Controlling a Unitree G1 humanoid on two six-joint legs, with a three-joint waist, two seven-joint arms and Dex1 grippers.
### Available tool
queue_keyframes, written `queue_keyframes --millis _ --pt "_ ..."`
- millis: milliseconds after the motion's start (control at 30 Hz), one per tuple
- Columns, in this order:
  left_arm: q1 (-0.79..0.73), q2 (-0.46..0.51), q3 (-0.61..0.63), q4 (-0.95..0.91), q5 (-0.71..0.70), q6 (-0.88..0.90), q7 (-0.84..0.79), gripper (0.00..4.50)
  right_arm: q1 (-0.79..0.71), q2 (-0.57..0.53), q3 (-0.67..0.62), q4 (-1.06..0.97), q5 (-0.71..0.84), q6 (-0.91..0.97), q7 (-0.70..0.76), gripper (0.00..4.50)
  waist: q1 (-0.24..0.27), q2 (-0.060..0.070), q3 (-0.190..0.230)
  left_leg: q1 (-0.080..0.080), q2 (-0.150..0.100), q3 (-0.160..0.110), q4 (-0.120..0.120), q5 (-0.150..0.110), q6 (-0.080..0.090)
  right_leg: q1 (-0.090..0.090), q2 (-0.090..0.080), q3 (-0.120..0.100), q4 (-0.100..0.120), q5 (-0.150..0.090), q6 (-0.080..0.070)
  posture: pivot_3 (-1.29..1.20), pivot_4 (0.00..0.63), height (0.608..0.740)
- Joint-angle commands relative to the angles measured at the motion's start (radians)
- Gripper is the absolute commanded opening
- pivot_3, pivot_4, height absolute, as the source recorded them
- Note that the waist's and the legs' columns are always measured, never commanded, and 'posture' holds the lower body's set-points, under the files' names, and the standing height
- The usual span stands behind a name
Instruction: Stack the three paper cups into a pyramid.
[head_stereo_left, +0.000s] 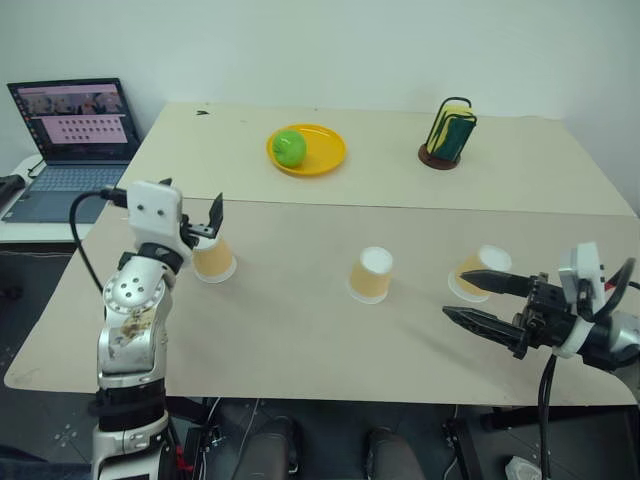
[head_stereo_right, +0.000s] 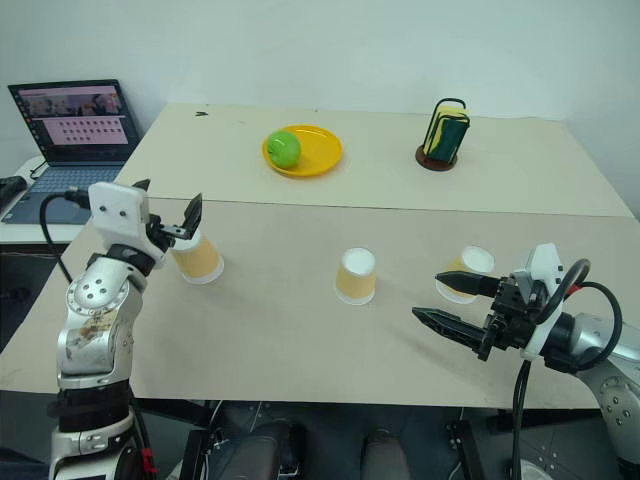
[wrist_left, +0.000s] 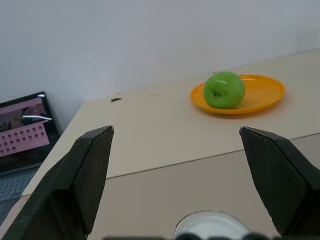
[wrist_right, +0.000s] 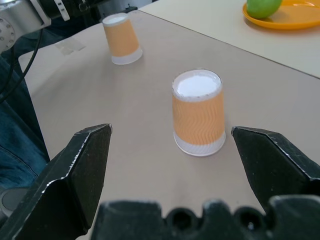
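Note:
Three paper cups stand upside down in a row on the near table, white bases up: the left cup (head_stereo_left: 214, 260), the middle cup (head_stereo_left: 371, 275) and the right cup (head_stereo_left: 478, 272). They stand apart from each other, none on another. My left gripper (head_stereo_left: 195, 213) hovers open just above and behind the left cup, whose white base (wrist_left: 212, 225) shows low between its fingers. Low over the table, my right gripper (head_stereo_left: 455, 295) is open and points leftward at the middle cup (wrist_right: 197, 112), a short way off. The right cup sits just beyond its upper finger.
On the far table lie a yellow plate (head_stereo_left: 322, 158) with a green apple (head_stereo_left: 289, 148) and a wire holder (head_stereo_left: 448, 133) with green and yellow cloths. A seam (head_stereo_left: 420, 208) joins the two tables. An open laptop (head_stereo_left: 72, 140) sits on a side table at left.

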Motion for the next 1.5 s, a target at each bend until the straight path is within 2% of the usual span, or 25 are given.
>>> queue_keyframes --millis 33,167,867,1200,1333,1400,1500 --pt "0.078 -0.014 0.011 -0.086 -0.03 -0.004 0.002 4.29 -0.024 -0.01 0.001 0.005 -0.003 -0.023 0.02 4.5 0.004 0.0 0.0 0.001 0.0 0.0 0.0 -0.001 -0.001 0.0 -0.001 0.0 0.0 0.0 0.0 0.0 0.15 0.726" --pt "0.092 -0.021 0.002 -0.061 -0.063 -0.009 -0.004 4.29 -0.038 -0.009 0.011 0.011 -0.007 -0.019 0.025 4.5 0.009 0.0 0.0 0.001 0.0 0.0 0.0 -0.004 -0.008 -0.001 -0.001 0.0 0.001 0.0 0.0 0.0 0.15 0.726" --pt "0.025 -0.027 -0.062 0.143 -0.07 -0.089 -0.012 4.29 0.004 0.0 -0.024 -0.021 0.003 -0.019 0.007 4.5 0.006 0.0 0.0 0.001 0.0 0.0 0.0 -0.004 -0.008 0.0 -0.001 0.001 0.0 0.0 0.0 0.0 0.15 0.726" --pt "-0.002 -0.026 -0.057 0.184 -0.089 -0.114 -0.011 4.29 0.009 0.002 -0.024 -0.022 -0.003 -0.021 -0.003 4.5 0.006 0.0 0.0 0.001 0.0 0.0 -0.001 -0.005 -0.008 0.0 -0.001 0.001 0.0 0.0 0.0 0.0 0.15 0.726" --pt "-0.003 -0.017 -0.055 0.192 -0.087 -0.114 -0.014 3.28 0.008 0.001 -0.023 -0.021 -0.005 -0.021 -0.004 4.5 0.006 0.0 0.0 0.001 0.0 0.0 -0.001 -0.005 -0.008 -0.001 -0.002 0.001 0.0 0.0 0.0 0.0 0.15 0.726" --pt "-0.004 -0.014 -0.055 0.195 -0.087 -0.115 -0.017 2.58 0.007 0.001 -0.022 -0.019 -0.006 -0.021 -0.005 4.5 0.006 0.0 0.0 0.001 0.0 0.0 -0.001 -0.005 -0.008 -0.001 -0.002 0.001 0.0 0.0 0.0 0.0 0.15 0.726" --pt "-0.005 -0.013 -0.055 0.193 -0.087 -0.116 -0.018 2.52 0.005 0.001 -0.02 -0.018 -0.007 -0.021 -0.006 4.5 0.006 0.0 0.0 0.001 0.0 0.0 -0.001 -0.005 -0.008 -0.001 -0.002 0.001 0.0 0.0 0.0 0.0 0.15 0.726"
